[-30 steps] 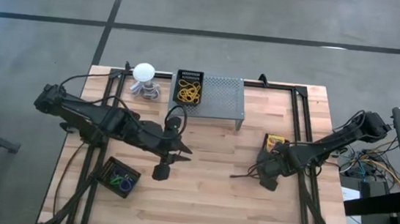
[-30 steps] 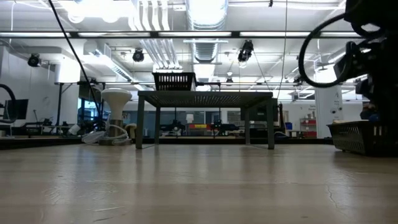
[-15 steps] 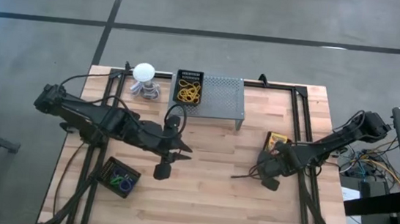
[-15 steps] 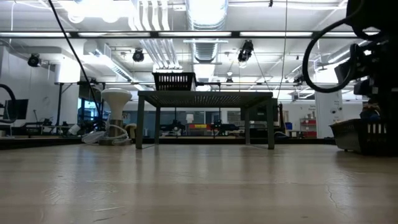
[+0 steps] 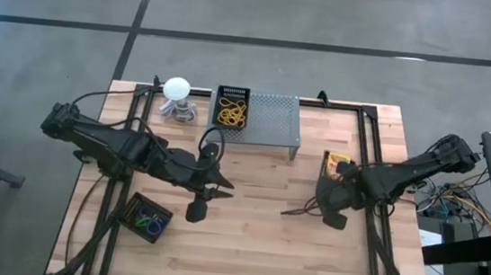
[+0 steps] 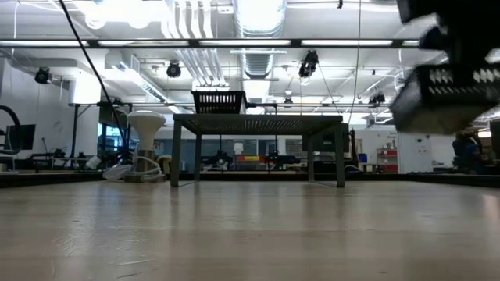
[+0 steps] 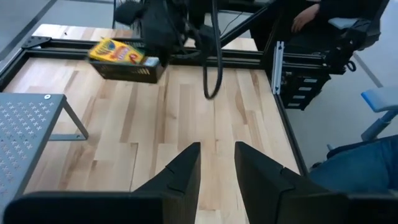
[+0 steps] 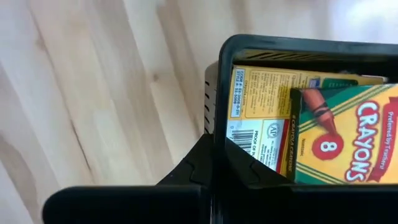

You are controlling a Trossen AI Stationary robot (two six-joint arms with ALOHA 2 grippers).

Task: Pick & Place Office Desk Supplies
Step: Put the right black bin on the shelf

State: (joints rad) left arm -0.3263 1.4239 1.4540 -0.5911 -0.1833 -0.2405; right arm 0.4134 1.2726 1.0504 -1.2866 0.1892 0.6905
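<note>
A black mesh basket (image 8: 273, 46) holds yellow-and-green crayon boxes (image 8: 336, 130). It hangs above the table's right part (image 5: 335, 164), with my right gripper (image 8: 216, 165) shut on its wall. The low view shows the basket (image 6: 445, 97) well off the tabletop. My left gripper (image 7: 216, 163) hovers over the table's middle (image 5: 219, 187), open with nothing between its fingers. It faces the lifted basket (image 7: 127, 65). A second black basket with yellowish rubber bands (image 5: 231, 109) stands on the grey perforated stand (image 5: 270, 117). A third basket (image 5: 147, 218), with coloured loops, rests on the table at the near left. My right gripper pinches one side wall of the basket at its rim (image 8: 214, 93), one finger outside (image 8: 196, 168) and one inside (image 8: 245, 171) next to the crayon boxes. The fingers come from above, pointing down. The basket is lifted clear of the table, its opening still up.
A white ball-topped object (image 5: 176, 90) stands at the far left beside the stand. Black frame rails (image 5: 365, 158) run along the table's left and right sides. Bare wood lies between the two arms. A seated person (image 7: 348, 25) shows beyond the table's right edge.
My right gripper has gone up with the crayon basket. The basket stood on the table a second ago and now hangs clear of it, a little farther toward the far edge. My left arm has kept still.
</note>
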